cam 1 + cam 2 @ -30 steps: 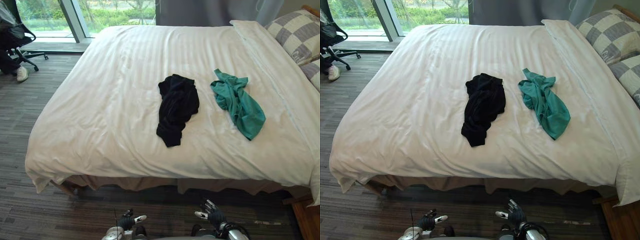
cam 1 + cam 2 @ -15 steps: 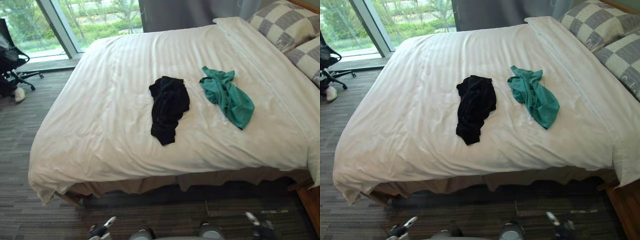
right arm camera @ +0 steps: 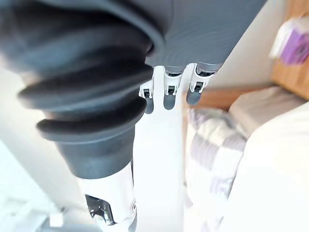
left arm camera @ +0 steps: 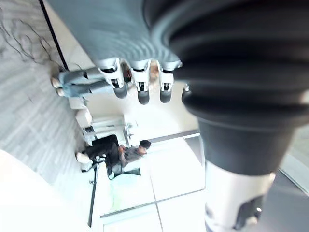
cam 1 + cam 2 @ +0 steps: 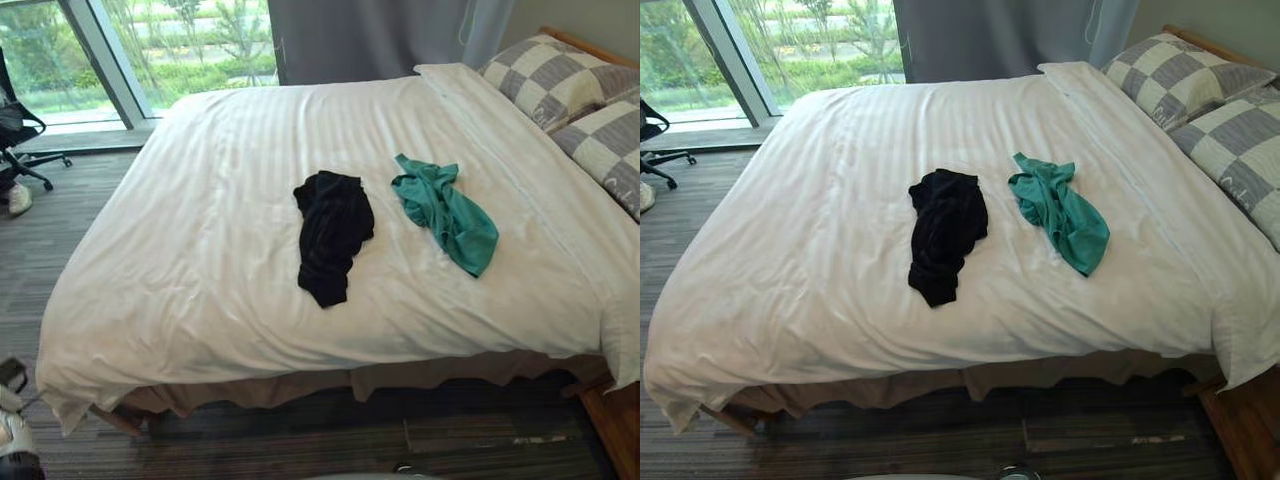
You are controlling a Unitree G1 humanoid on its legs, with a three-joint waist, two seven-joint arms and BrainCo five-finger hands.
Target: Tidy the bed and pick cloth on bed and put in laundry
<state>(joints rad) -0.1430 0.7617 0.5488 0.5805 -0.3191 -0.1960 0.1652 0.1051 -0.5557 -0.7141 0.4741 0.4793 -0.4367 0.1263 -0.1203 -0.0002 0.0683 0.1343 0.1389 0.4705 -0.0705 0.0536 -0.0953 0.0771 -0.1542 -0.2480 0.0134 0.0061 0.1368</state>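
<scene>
Left eye view: a crumpled black cloth (image 5: 333, 235) lies mid-bed on the white striped duvet (image 5: 190, 260), with a crumpled teal cloth (image 5: 447, 210) just right of it. My left hand (image 4: 143, 91) and right hand (image 3: 169, 94) hang with fingers relaxed, empty.

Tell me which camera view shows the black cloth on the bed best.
The left eye view: the black cloth lies whole and crumpled near the picture's middle, on the white duvet, beside the green cloth. The right eye view shows it just as fully. The wrist views face elsewhere, the right one toward the checked pillows.
</scene>
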